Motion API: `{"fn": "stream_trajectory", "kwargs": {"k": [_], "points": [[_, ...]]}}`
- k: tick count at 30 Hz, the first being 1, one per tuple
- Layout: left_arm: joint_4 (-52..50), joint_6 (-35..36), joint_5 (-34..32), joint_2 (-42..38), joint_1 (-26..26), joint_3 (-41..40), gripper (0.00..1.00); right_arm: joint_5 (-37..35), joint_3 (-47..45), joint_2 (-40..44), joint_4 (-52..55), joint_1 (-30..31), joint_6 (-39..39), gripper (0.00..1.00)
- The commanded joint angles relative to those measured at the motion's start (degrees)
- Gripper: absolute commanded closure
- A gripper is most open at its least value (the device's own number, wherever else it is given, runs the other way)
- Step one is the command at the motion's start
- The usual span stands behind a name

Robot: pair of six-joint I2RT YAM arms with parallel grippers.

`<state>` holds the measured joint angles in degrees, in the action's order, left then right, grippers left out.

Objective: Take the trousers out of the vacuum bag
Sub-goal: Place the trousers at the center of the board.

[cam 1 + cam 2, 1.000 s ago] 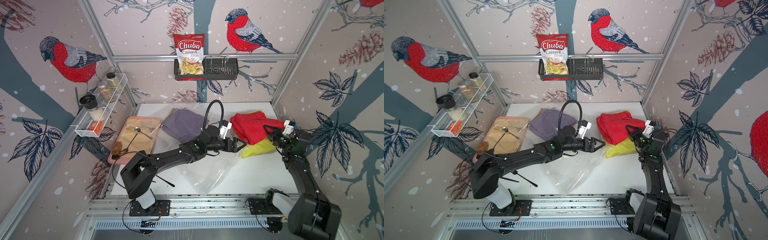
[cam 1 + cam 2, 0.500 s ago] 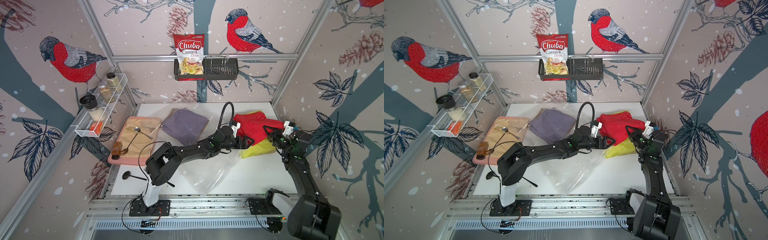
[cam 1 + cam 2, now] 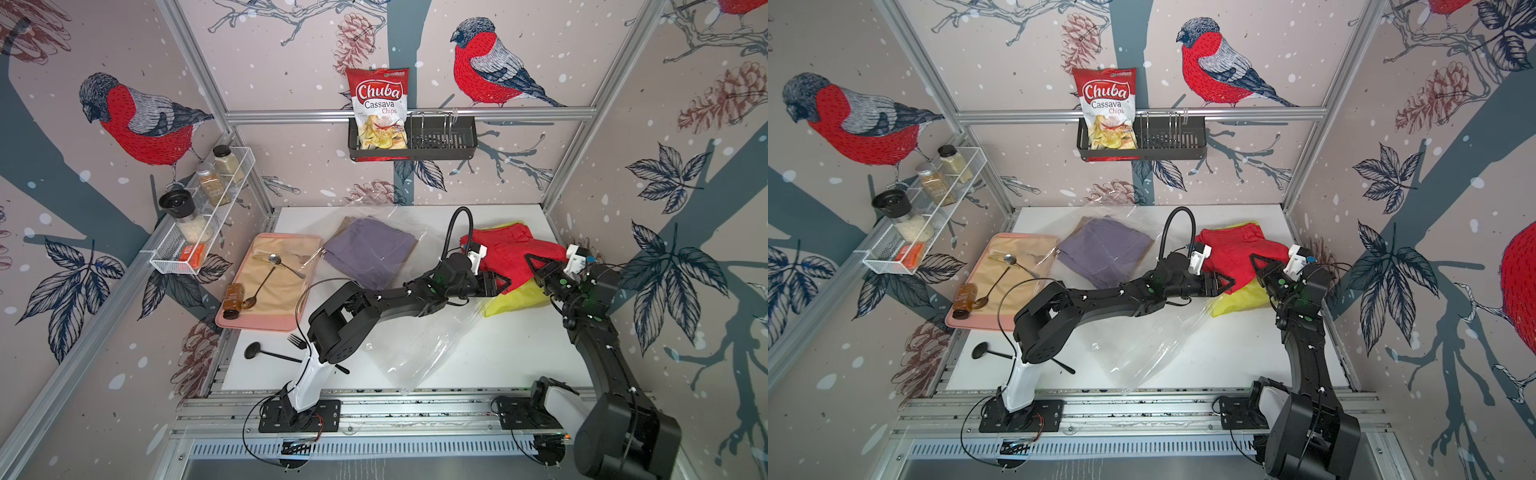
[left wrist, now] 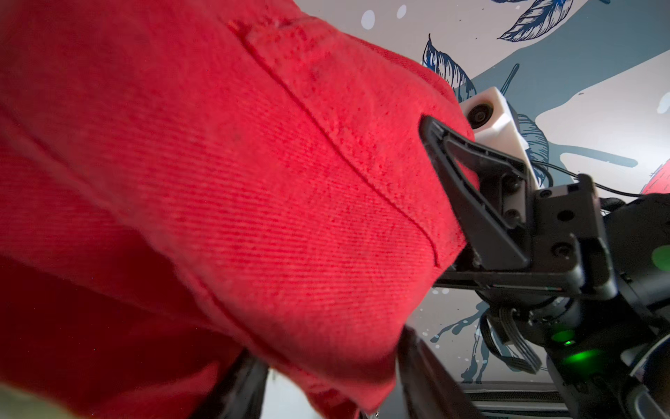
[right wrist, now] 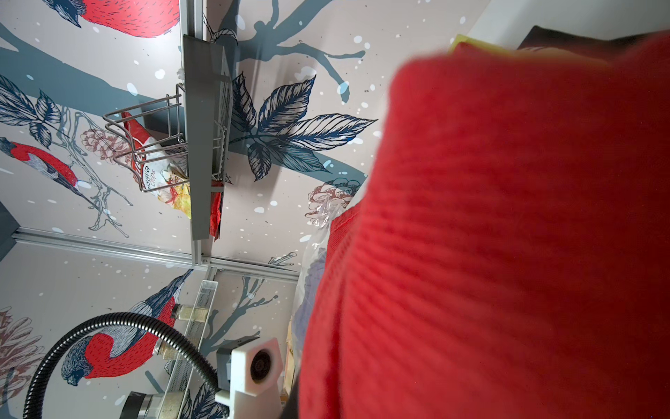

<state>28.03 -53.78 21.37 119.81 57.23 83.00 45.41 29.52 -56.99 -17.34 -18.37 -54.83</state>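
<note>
The folded red cloth trousers (image 3: pixel 511 253) and the yellow-green trousers (image 3: pixel 519 299) lie on the white tabletop (image 3: pixel 519 353), outside the large clear crinkly plastic vacuum bag (image 3: pixel 415 345). The bag seems to hold the purple trousers (image 3: pixel 370 253) with a mustard-brown pair (image 3: pixel 347 226) beneath, so I judge the task roughly half done. The right claw (image 3: pixel 528 262) pinches the red pair's edge, while the left claw (image 3: pixel 503 284) straddles a red fold; I cannot tell whether it grips.

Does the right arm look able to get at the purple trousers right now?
Probably not: the right gripper is shut on the red trousers, and the left arm lies across the way to the purple trousers.
</note>
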Motion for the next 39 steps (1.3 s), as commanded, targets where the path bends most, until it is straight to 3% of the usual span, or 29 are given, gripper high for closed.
{"fn": "stream_trajectory", "kwargs": {"k": [1, 5, 8, 15, 23, 30, 35, 39], "points": [[3.98, -0.63, 1.36, 0.16, -0.22, 0.70, 0.63, 2.34, -0.51, 0.57, -1.02, 0.10, 1.79, 1.00], [1.77, -0.28, 3.38, -0.79, -1.29, 0.48, 0.87, 2.31, -0.60, 0.91, 0.48, 0.00, 3.09, 1.00], [-2.49, 1.53, 4.34, -3.32, -3.05, -0.63, 0.99, 1.72, -0.38, 1.43, 3.15, -0.14, 5.20, 1.00], [-9.30, 4.55, 5.76, -6.70, -4.26, -1.46, 1.00, -0.91, -1.41, 2.67, 9.04, -1.13, 10.18, 1.00], [-8.72, 1.98, 7.35, -3.13, -2.11, -2.08, 1.00, -11.72, -1.89, 5.95, 19.47, -2.86, 17.35, 0.99], [-14.76, 3.20, 6.64, -2.68, -2.45, -0.02, 0.91, -14.25, -5.29, 9.38, 20.93, -4.02, 17.98, 0.92], [-21.36, 5.12, 5.06, -5.97, -4.24, -0.49, 0.60, -17.19, -5.04, 11.48, 23.19, -5.96, 18.88, 0.78], [-23.74, 6.85, 3.31, -10.92, -6.57, -2.74, 0.45, -16.18, -4.11, 12.34, 24.48, -10.01, 19.31, 0.59]]}}
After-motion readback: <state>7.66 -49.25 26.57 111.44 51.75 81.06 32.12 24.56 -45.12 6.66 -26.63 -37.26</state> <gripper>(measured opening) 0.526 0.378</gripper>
